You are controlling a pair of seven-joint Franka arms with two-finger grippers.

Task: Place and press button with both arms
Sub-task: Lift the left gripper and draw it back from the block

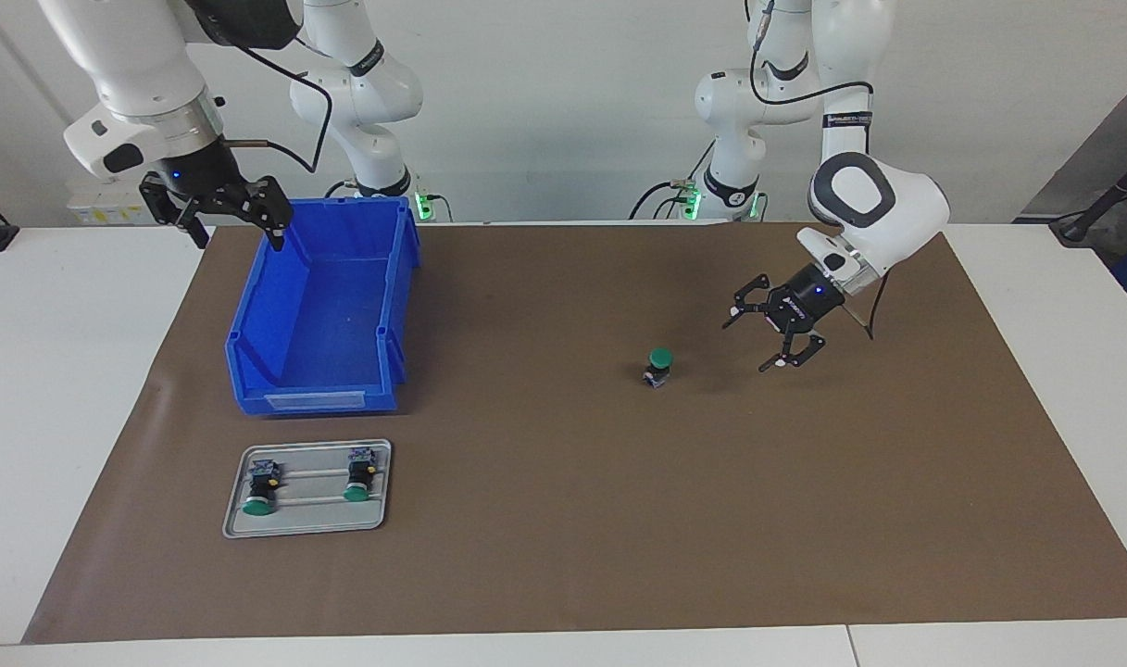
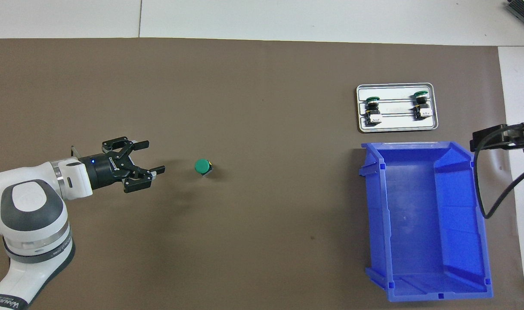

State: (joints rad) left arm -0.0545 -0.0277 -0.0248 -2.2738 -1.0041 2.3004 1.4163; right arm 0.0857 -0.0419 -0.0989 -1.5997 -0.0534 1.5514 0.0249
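The button (image 1: 657, 367) stands upright on the brown mat, green cap up; it also shows in the overhead view (image 2: 203, 167). My left gripper (image 1: 769, 341) is open and empty, low over the mat beside the button, toward the left arm's end, clearly apart from it; it also shows in the overhead view (image 2: 149, 160). My right gripper (image 1: 222, 215) is open and empty, raised over the blue bin's end nearest the tray, where the right arm waits. In the overhead view only its edge (image 2: 498, 137) shows.
A blue bin (image 1: 322, 306) stands toward the right arm's end. A grey tray (image 1: 307, 488) with two similar green-capped buttons (image 1: 257, 491) (image 1: 359, 482) lies on the mat, farther from the robots than the bin. The brown mat (image 1: 563, 519) covers the table's middle.
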